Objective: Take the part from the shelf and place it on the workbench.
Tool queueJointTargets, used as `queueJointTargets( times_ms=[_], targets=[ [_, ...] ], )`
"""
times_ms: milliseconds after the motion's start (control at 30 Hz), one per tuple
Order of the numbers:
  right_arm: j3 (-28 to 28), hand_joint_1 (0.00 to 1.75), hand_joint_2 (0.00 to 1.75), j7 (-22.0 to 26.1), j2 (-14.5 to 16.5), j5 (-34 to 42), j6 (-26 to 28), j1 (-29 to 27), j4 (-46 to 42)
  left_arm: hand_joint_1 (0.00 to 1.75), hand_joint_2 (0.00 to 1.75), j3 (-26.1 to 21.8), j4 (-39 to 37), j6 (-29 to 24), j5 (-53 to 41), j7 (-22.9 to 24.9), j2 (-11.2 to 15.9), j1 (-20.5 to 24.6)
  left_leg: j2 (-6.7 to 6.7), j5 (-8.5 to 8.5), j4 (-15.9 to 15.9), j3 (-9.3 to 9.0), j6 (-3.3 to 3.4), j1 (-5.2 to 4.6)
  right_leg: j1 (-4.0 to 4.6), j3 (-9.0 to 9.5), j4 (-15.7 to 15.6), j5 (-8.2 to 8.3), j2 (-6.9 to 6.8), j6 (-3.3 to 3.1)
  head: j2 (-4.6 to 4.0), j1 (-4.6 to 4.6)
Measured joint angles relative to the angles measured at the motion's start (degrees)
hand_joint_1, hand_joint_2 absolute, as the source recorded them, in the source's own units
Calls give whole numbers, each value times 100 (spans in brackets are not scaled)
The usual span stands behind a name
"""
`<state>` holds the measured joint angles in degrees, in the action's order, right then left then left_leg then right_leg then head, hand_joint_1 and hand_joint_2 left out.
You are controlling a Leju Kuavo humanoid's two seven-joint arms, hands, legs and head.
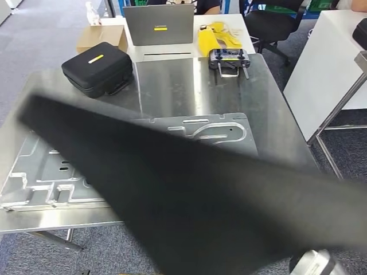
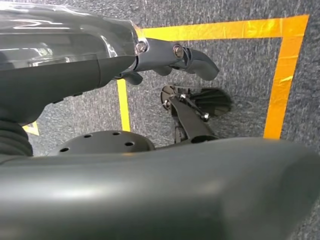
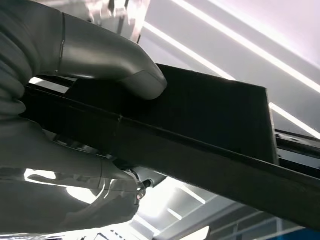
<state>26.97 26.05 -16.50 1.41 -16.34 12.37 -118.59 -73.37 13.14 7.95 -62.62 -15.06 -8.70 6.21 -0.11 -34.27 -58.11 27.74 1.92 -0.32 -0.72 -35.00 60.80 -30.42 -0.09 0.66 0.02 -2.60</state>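
Right robot hand point(image 3: 94, 125) clamps the black part point(image 1: 195, 195) (blurred, hiding much workbench point(image 1: 182, 86)); left robot hand point(image 2: 181, 60) hangs apart.

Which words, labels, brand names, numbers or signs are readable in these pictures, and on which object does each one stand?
No text can be read.
Black case: a yellow label, too small to read.
Laptop: a yellow label on the lid, blurred.
Controller: a yellow label, unreadable.
Black part in the right robot hand: no marking visible.
Yellow floor tape: plain, without letters.
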Motion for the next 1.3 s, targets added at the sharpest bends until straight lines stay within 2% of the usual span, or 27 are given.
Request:
queueJointTargets(
  times_ms=[133,267,500,667,1000,1167,1300],
  targets=[
    [-378,175,175,-131,-42,234,-93,243,-13,0,175,2,0,1,1,-1,0,-8,-1,5,10,-3,-32,4,9,8,0,-5,-8,-8,-1,0],
    [-750,175,175,-72,-146,262,-190,213,-7,0,175,3,0,4,-2,-2,0,-16,-1,2,14,-3,-108,5,7,14,2,-4,-10,-9,-1,0],
    [-1459,175,175,-259,-362,-106,-105,173,273,0,175,11,0,45,-54,-17,0,-22,-2,1,12,-7,-115,-30,-24,28,-5,-1,-10,-3,0,1],
    [-1745,175,175,-817,-489,-1255,347,311,737,0,175,19,0,51,-81,-33,0,-15,-1,-2,11,-6,-111,-43,-45,27,-10,2,-12,1,0,2],
    [-1551,175,175,-2074,-655,-3766,1138,898,1812,0,175,120,0,84,-171,-19,-2,1,-2,-2,9,-4,-110,-43,-45,25,-11,2,-17,2,-1,2],
    [-1248,175,175,-2399,-606,-4910,1380,1238,2414,0,175,189,0,96,-275,21,-15,33,-2,-1,9,-3,-110,-41,-43,25,-11,2,-17,2,0,2],
    [-958,175,175,-2443,-437,-5549,1428,1601,3038,0,175,270,0,100,-350,81,-37,88,-2,-1,9,-2,-110,-40,-43,26,-11,3,-15,2,-1,2]
  ],
)
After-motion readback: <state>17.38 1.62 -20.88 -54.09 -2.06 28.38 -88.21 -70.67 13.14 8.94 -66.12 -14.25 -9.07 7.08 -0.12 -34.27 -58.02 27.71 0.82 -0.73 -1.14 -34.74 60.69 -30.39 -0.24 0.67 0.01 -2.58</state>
